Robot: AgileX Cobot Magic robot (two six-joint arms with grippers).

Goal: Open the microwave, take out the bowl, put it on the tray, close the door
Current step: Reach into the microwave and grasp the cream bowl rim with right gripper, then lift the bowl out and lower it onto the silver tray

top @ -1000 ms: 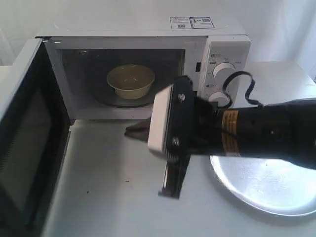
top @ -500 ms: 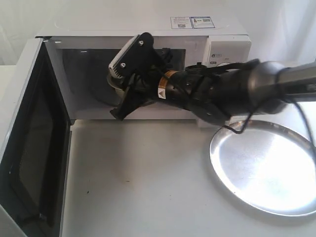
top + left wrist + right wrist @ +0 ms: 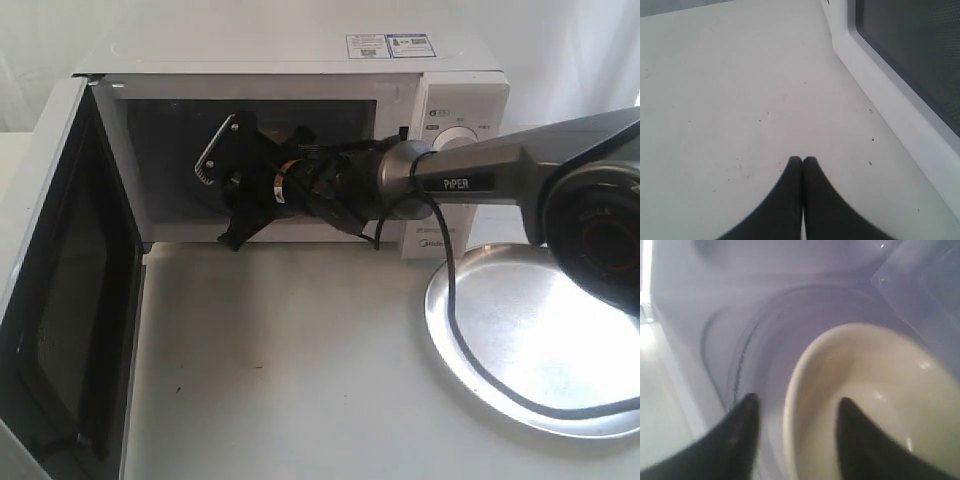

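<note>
The white microwave [image 3: 300,55] stands at the back with its door [image 3: 50,300] swung wide to the left. My right arm [image 3: 340,185] reaches into the cavity and hides the bowl in the exterior view. In the right wrist view the cream-white bowl [image 3: 875,390] sits on the glass turntable [image 3: 735,345]. My right gripper [image 3: 798,400] is open, one finger outside the bowl's rim and the other inside it. The silver tray [image 3: 540,340] lies on the table at the right, with nothing on it. My left gripper [image 3: 802,160] is shut on nothing, low over the table beside the door [image 3: 880,100].
A black cable [image 3: 455,330] hangs from the right arm and trails across the tray. The white table [image 3: 280,360] stretches in front of the microwave. The open door takes up the left edge of the scene.
My right arm has swung from in front of the microwave into the cavity, and the gripper now straddles the bowl's rim. The door has swung a little back toward the microwave; the tray has not moved.
</note>
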